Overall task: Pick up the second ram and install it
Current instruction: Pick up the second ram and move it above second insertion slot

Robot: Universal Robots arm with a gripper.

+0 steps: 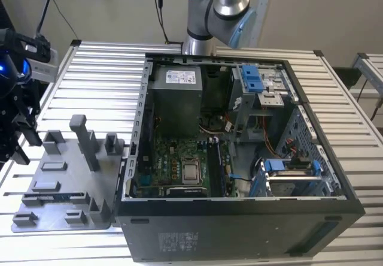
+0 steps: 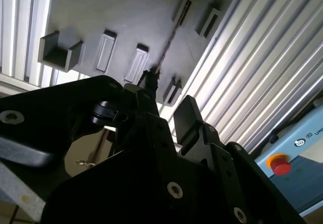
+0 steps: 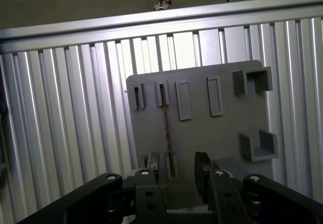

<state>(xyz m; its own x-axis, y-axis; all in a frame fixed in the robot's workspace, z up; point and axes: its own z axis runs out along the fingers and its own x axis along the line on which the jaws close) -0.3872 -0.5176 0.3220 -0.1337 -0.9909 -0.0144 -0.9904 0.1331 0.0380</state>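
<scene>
ram (image 3: pixel 167 133): thin dark strip standing on its long edge in the holder (image 3: pixel 224 138), each end seated in a narrow slot. Both wrist views see it edge-on, so it reads as a near-black line with a slightly ragged brownish edge. Its faces are hidden, so chips and label can't be told. In the exterior view it's a dark bluish strip lying across the holder. gripper (image 3: pixel 177 159): matte black, bright screw heads on the body, jaws released and standing apart raised at the holder's edge, still short of the ram. Both fingers are clear of the ram. Holder is a flat matte grey plastic plate with moulded rectangular pockets, U-shaped brackets and upright pegs (image 1: pixel 79 125). It lies on the table (image 3: pixel 60 133), which is ribbed bright aluminium slats. case (image 1: pixel 239 233): black sheet metal, side open, right up against the holder on the exterior view's right. Inside are a green board (image 1: pixel 173 164), a grey metal PSU (image 1: pixel 176 101) with a pale label (image 1: pixel 182 76), and blue plastic clips (image 1: pixel 253 77). Print on the label is too small to read. A red button (image 2: pixel 280 164) sits on a blue-grey box (image 2: pixel 298 183) past the table edge, well apart from the holder.
</scene>
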